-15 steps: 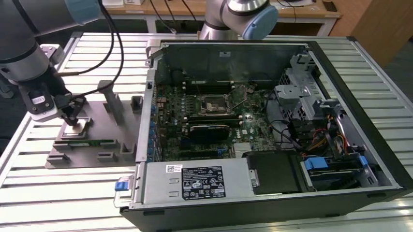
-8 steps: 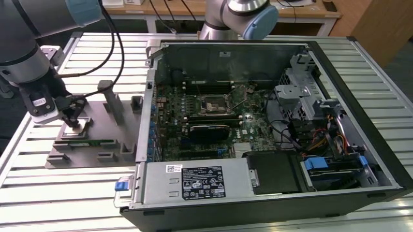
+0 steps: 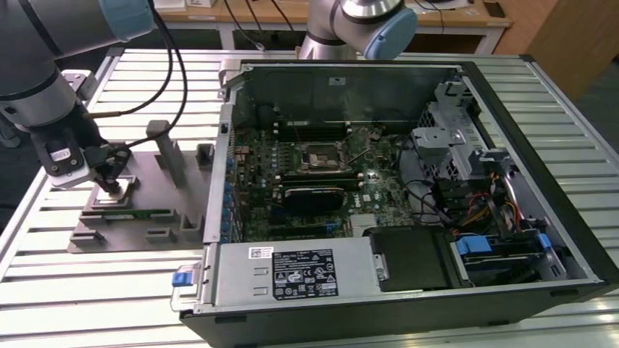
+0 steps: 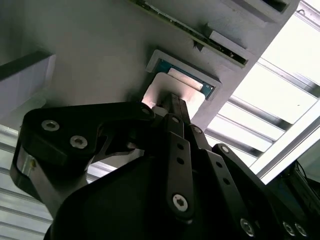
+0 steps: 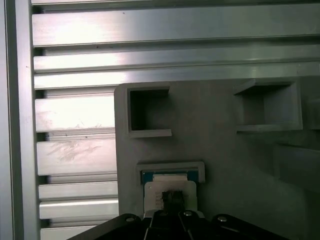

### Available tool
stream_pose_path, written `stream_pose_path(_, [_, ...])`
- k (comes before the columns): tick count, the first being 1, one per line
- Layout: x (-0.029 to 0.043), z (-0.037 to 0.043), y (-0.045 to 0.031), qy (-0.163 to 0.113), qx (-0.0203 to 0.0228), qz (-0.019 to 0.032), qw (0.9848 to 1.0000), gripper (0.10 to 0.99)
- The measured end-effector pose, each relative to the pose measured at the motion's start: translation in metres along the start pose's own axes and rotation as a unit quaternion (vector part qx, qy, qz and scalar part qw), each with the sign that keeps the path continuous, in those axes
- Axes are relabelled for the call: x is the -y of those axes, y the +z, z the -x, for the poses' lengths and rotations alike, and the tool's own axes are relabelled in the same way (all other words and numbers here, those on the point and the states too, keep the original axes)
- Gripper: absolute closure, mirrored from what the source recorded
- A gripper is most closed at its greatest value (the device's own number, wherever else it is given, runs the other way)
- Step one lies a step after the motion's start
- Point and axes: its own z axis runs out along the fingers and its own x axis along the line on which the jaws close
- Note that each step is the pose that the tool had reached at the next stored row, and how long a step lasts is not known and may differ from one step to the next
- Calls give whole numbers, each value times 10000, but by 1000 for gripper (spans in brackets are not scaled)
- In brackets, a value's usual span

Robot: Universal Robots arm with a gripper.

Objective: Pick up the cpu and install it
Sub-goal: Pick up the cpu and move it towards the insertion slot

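Gripper (image 5: 172,196) clenched, its tips on the cpu (image 5: 156,189) seated in the grey holder (image 5: 220,160); memory stick (image 4: 186,26) lies near.

exterior high overview; both wrist views near cpu (image 5: 167,187)

On the worktop (image 3: 145,290), a holder plate (image 3: 155,192) sits at the exterior view's left, with an open computer case (image 3: 561,210) just beside it on the right. The cpu (image 3: 109,199) (image 5: 170,186) (image 4: 172,90) lies in a recess of the plate (the gripper (image 3: 114,187) (image 5: 172,197) (image 4: 170,100) is directly over it). A memory stick (image 3: 135,214) lies just beside the recess. Inside the case the motherboard (image 3: 256,156) lies flat, its socket (image 3: 321,156) mid-board, and the power supply (image 3: 290,272) is along the side nearest the camera.
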Motion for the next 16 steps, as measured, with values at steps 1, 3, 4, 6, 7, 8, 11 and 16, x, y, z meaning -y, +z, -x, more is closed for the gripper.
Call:
stream_pose_path(1, [0,0,0,0,0,0,10000,980])
stream_pose_path(3, [0,0,0,0,0,0,10000,980])
stream_pose_path(4, [1,0,0,0,0,0,10000,980])
stream_pose_path(6, [1,0,0,0,0,0,10000,980])
stream_pose_path(7, [1,0,0,0,0,0,10000,980])
stream_pose_path(8, [1,0,0,0,0,0,10000,980])
stream_pose_path(11, [2,0,0,0,0,0,10000,918])
stream_pose_path(16, [2,0,0,0,0,0,10000,733])
